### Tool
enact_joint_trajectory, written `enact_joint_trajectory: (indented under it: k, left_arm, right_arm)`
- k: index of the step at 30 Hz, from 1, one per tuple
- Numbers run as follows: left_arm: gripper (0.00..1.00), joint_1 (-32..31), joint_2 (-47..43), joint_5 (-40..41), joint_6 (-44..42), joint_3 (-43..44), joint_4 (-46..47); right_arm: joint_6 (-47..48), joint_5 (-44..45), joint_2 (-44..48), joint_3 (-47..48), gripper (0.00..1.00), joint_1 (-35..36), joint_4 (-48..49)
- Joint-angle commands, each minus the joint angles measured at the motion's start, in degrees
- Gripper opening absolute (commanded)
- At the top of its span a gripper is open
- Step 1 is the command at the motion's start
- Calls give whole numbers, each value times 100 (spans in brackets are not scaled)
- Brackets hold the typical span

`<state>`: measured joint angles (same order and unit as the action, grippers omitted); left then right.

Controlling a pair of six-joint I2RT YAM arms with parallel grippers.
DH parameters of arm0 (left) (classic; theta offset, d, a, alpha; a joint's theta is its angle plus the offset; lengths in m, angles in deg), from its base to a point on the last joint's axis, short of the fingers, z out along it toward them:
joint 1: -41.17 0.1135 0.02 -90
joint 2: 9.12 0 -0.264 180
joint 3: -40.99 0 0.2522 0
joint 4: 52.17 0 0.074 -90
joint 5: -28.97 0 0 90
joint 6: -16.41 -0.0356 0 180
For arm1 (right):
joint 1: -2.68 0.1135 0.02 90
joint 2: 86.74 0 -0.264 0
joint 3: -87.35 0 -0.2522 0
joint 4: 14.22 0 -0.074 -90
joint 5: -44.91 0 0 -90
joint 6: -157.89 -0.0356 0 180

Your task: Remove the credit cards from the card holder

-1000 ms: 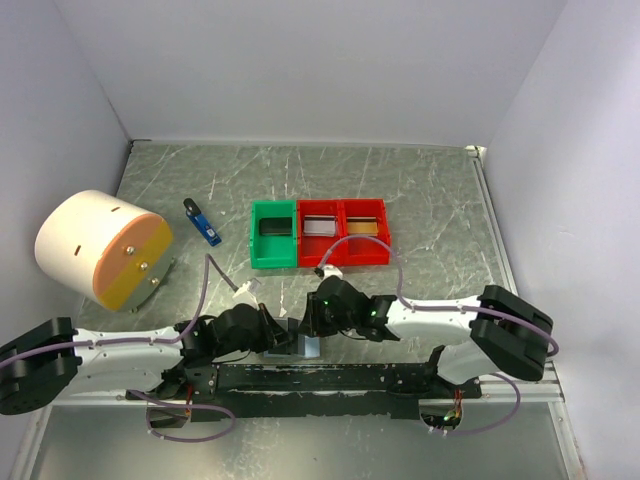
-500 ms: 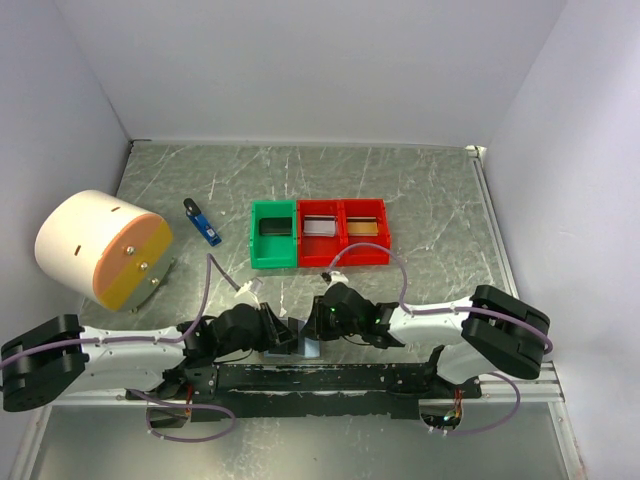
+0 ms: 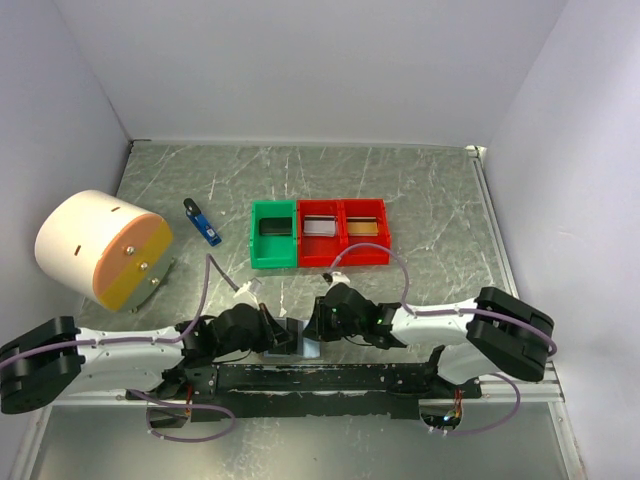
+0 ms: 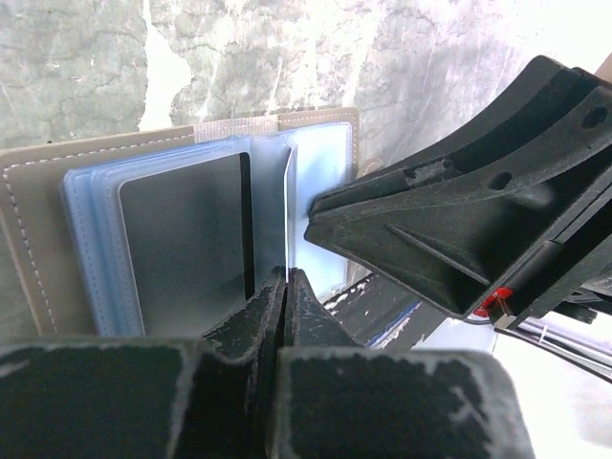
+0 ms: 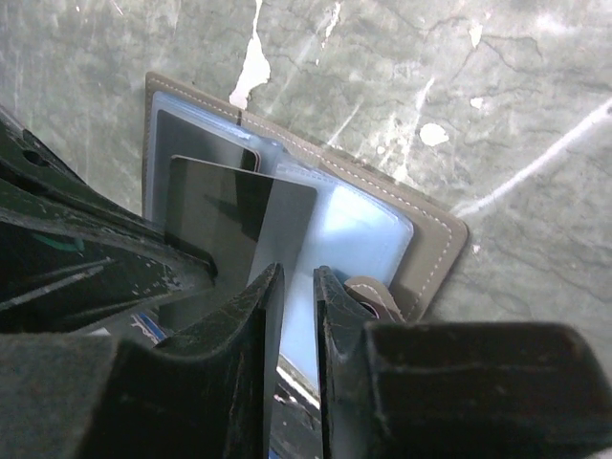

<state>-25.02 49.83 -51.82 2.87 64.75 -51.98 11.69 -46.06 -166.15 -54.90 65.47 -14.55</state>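
Crowding in from both sides on the card holder (image 4: pixel 29 249), lying open and flat at the near middle of the table (image 3: pixel 420 190), well apart from the green tray (image 3: pixel 257 240) and the red trays (image 3: pixel 343 257) farther off. Set against a second ago: right gripper (image 5: pixel 298 287) brought slightly nearer and rightward, lower onto the holder; left arm hardly shifted. Showing the left gripper (image 4: pixel 285 292) with fingertips pressed fully together, right at the near edge of an upright dark card; cannot tell about any film nipped between them. Showing the right fingers narrowly apart, astride the pale blue sleeves, with a dark credit card (image 5: pixel 239 220) standing askew just left of the gap, seemingly partly out of its pocket; cannot tell about an actual clamp on card or sleeve. Reading that shift as a fresh approach rather than progress: no card lifted clear yet, and another dark card (image 5: pixel 196 143) tucked in a sleeve behind the loose one. Judging the step in hand as working the loose card out with the left while steadying the holder with the right. Risking a drag of the whole holder, given both grippers packed so tightly above it.
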Motion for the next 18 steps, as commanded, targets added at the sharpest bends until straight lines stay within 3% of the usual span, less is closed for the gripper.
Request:
enact_joint_trajectory:
  k: [1,6,10,18]
  left_arm:
    - [7,41,-402,156,-174,477,-938]
    - [7,138,-672,508,-627,1517,-2638]
    - [7,174,-727,619,-616,1872,-3197]
    - [7,216,-369,749,-644,2719,-4513]
  right_arm:
    - [187,-40,463,-75,22,-27,-373]
    - [349,-27,1103,100,27,-60,-709]
    - [328,43,1527,181,29,-72,-1224]
    - [103,325,2563,194,43,-89,-1908]
